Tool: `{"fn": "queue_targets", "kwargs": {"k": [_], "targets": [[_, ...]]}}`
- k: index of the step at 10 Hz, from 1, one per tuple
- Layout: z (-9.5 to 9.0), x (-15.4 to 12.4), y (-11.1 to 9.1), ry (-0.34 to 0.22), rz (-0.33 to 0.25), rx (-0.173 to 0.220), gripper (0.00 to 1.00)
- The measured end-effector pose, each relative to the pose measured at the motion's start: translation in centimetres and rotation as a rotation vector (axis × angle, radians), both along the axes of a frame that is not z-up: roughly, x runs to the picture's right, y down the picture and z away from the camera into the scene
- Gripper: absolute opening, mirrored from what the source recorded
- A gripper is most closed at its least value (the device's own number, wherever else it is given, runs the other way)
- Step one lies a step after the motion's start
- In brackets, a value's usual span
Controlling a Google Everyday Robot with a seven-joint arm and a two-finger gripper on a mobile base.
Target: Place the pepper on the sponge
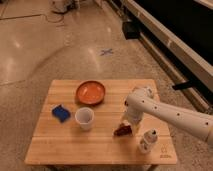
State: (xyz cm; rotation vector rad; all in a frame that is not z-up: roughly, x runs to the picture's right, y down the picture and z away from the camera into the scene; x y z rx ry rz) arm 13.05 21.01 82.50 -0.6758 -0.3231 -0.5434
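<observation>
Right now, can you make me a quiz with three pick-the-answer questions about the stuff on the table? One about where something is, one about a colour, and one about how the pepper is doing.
1. Where is the gripper?
A) over the sponge
B) down at the pepper, right of the white cup
C) inside the white cup

2. What colour is the sponge?
A) yellow
B) blue
C) green

3. How is the pepper?
A) lying on the wooden table, apart from the sponge
B) sitting on the sponge
C) dropped in the white cup

Answers:
1 B, the gripper sits right at the pepper.
2 B, it is bright blue, just left of the white cup.
3 A, the white cup stands between the pepper and the sponge.
</observation>
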Motion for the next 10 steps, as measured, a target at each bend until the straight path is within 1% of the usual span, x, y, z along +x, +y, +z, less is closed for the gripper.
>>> {"fn": "queue_targets", "kwargs": {"k": [1,2,3,4,8,9,10], "targets": [[0.05,-0.07,0.17,-0.002,-0.005,0.000,0.66],[0.08,-0.11,0.28,-0.003,-0.008,0.001,0.60],[0.08,-0.11,0.39,-0.004,-0.013,0.001,0.52],[0.08,-0.14,0.51,-0.007,-0.019,0.001,0.38],[0.08,-0.40,0.74,-0.014,-0.038,-0.003,0.03],[0.08,-0.44,0.78,-0.014,-0.044,-0.004,0.00],[0.02,-0.45,0.78,-0.014,-0.051,-0.003,0.00]]}}
